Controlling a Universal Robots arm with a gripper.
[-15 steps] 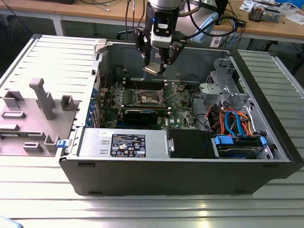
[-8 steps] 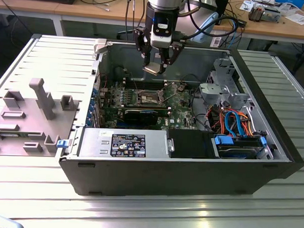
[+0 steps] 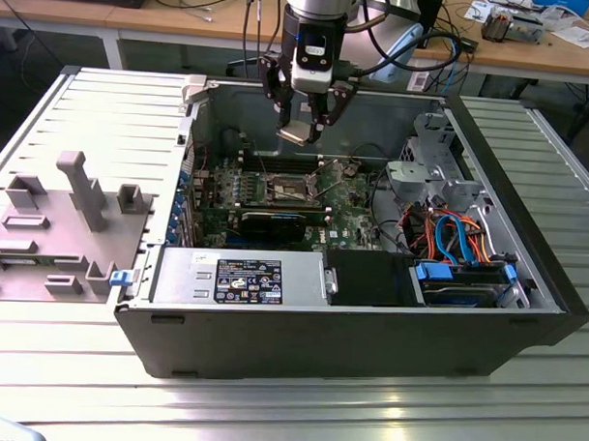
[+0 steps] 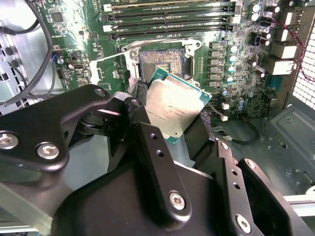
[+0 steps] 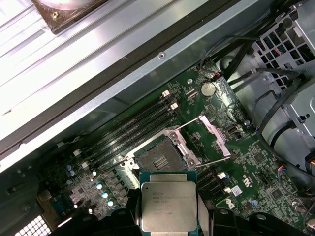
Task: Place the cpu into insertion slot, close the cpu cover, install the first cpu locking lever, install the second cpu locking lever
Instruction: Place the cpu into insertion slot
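Note:
My gripper (image 3: pixel 302 127) hangs over the open computer case, shut on the cpu (image 3: pixel 295 136), a small square chip with a silvery top, held tilted. In both wrist views the cpu (image 5: pixel 167 206) (image 4: pixel 172 105) sits between black fingers (image 5: pixel 204 216). It is well above the motherboard, apart from it. The insertion slot (image 3: pixel 290 189) (image 5: pixel 156 160) (image 4: pixel 162 61) lies below, dark and open, with nothing in it. The cpu cover (image 5: pixel 210 132) stands swung up beside the slot. Thin wire levers (image 5: pixel 189 123) are raised next to it.
Long memory slots (image 5: pixel 133 128) run beside the socket. A black graphics card (image 3: pixel 275 223), a power supply (image 3: pixel 239 277) and a drive cage with coloured cables (image 3: pixel 458 241) fill the case. A grey fixture plate (image 3: pixel 62 212) lies at the exterior view's left.

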